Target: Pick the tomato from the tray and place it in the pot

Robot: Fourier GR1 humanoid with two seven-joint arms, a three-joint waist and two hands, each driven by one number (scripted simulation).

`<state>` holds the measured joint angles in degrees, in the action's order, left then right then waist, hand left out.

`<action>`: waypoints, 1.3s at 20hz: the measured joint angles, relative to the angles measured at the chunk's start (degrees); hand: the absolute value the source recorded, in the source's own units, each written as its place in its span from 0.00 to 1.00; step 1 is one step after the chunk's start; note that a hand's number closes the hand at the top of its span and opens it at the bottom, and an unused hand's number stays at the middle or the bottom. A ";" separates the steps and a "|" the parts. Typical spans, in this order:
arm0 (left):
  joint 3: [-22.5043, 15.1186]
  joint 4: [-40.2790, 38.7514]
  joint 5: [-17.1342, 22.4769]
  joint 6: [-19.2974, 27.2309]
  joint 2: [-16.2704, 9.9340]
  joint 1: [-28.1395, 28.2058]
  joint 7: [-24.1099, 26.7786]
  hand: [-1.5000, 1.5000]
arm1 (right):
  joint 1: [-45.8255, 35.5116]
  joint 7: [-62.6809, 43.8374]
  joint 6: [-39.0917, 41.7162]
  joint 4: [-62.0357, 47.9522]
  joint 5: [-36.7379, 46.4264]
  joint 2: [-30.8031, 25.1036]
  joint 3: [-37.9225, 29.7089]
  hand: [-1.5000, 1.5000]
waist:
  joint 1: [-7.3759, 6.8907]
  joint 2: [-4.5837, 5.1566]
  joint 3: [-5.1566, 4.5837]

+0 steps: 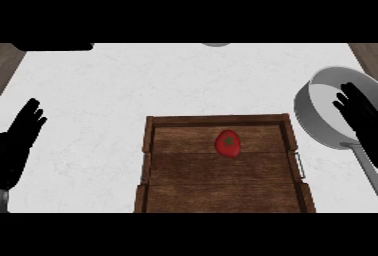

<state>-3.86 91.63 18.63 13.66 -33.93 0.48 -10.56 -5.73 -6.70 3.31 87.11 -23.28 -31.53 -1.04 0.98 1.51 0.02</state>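
White marble-look counter (111,90) fills most of the view, w/ darker wood strips at far left & right edges. Wooden tray (221,192) sits bottom centre, raised rim all round, small metal handle on its right side. Grey pot (317,120) at right, just beside tray's upper right corner, long handle running down toward the lower right edge. Left hand (18,142) at left edge, well apart from tray, fingers straight & up, resting, holding nothing. Right hand (362,117) over the pot's right part, fingers spread & straight, nothing in it. Tomato (229,144), red w/ green stem spot, lies in tray's upper half, near centre, clear of both hands.
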 measured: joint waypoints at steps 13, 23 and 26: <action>-11.42 -4.40 -0.67 -6.96 7.91 -2.44 0.26 0.50 | -2.11 -3.06 -39.45 7.53 35.34 10.20 10.51 0.00 | 1.97 -1.92 -0.66; -14.37 -8.98 -2.28 -8.11 11.87 -4.07 2.57 0.50 | 0.88 -17.66 -50.79 11.50 66.18 26.80 23.10 0.00 | 1.10 -1.96 -0.59; -14.91 -9.70 -2.74 -8.55 12.53 -4.30 3.34 0.50 | 0.29 -28.62 -47.42 12.96 72.36 29.21 24.81 0.00 | 0.65 -1.95 -0.51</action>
<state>-18.77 81.93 15.89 5.10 -21.39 -3.82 -7.22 -5.43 -35.33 -44.11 100.06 49.08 -2.32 23.77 1.62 -0.44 -0.49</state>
